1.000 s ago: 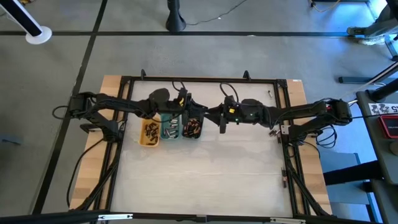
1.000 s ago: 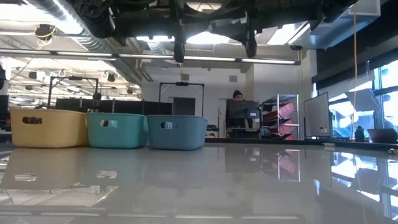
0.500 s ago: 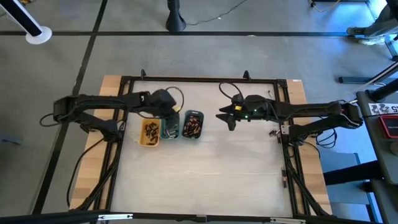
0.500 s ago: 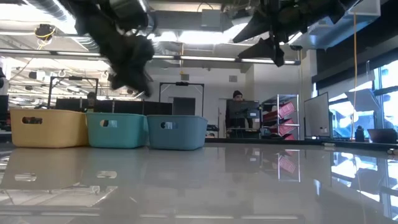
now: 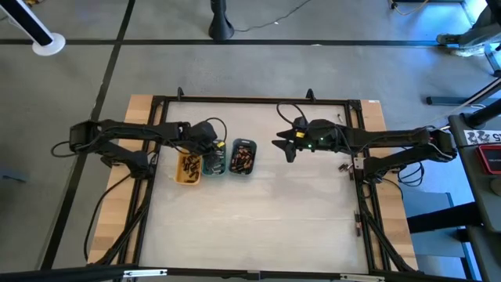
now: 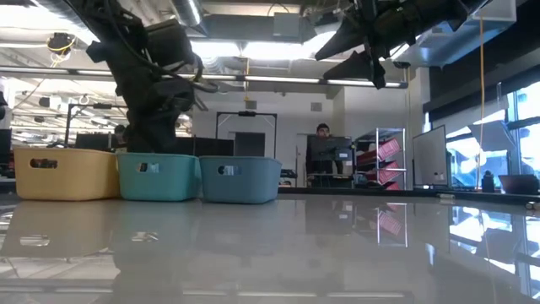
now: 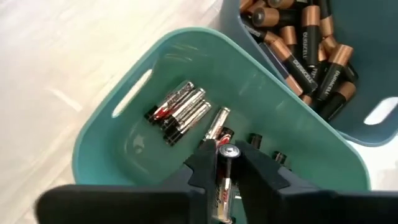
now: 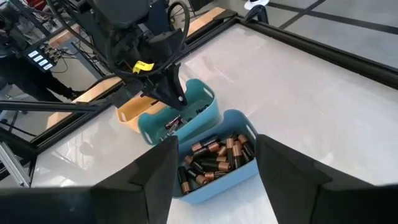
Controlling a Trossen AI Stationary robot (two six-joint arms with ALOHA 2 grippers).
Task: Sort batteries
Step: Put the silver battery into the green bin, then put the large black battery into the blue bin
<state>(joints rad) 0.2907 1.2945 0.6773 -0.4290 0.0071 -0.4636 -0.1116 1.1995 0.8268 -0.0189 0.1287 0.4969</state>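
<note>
Green tray (image 7: pixel 118 134) holds silvery batteries (image 7: pixel 180 112); blue tray (image 7: pixel 373 134) holds copper-toned ones.

Grey floor (image 5: pixel 258 66) crossed by dark lines surrounds the table (image 5: pixel 258 211). Beyond it, ceiling strip lights (image 6: pixel 278 51), a red-binned shelf rack (image 6: pixel 377 156) and bright windows (image 6: pixel 516 127).

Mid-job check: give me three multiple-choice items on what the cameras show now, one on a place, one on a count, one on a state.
1. The left gripper is over which tray?
A yellow
B green
C grey-blue

2. How many trays stand in the row?
A two
B three
C four

3. The right gripper is:
A open and empty
B shut on a battery
C inside a tray

Key: 1 B, its fingers hold a slim silvery battery above the green tray. 2 B, yellow tray, green, grey-blue tray. 3 A, its wide fingers hang apart, away from the trays.
</note>
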